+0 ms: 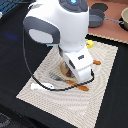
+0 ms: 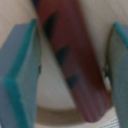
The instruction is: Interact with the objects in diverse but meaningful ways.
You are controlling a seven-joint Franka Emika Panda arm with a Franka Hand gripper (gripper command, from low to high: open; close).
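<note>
The dark-brown stick (image 2: 67, 55) fills the middle of the wrist view: a long, smooth, reddish-brown bar with a rounded end and a few darker slanted marks along its length. It lies flat and at a slant on the pale tan plate (image 2: 50, 92), whose darker rim curves past just beyond the rounded end. In the exterior view the white arm (image 1: 65, 25) hangs low over a pale woven placemat (image 1: 45, 70) on the dark desk (image 1: 10, 65), and its bulky wrist covers part of the plate and the stick (only the wrist view shows them clearly). A fork (image 1: 55, 77) and an orange handle (image 1: 83, 86) poke out on the near side of the arm, a small white oblong piece (image 1: 34, 86) sits on the mat's near left part, and grey pots (image 1: 97, 20) stand on the far side. The gripper (image 2: 70, 65) straddles the stick: its fingers (image 2: 20, 75), faced with teal pads, stand partly open on either side, with bare plate showing between each pad and the stick, so nothing is clamped.
</note>
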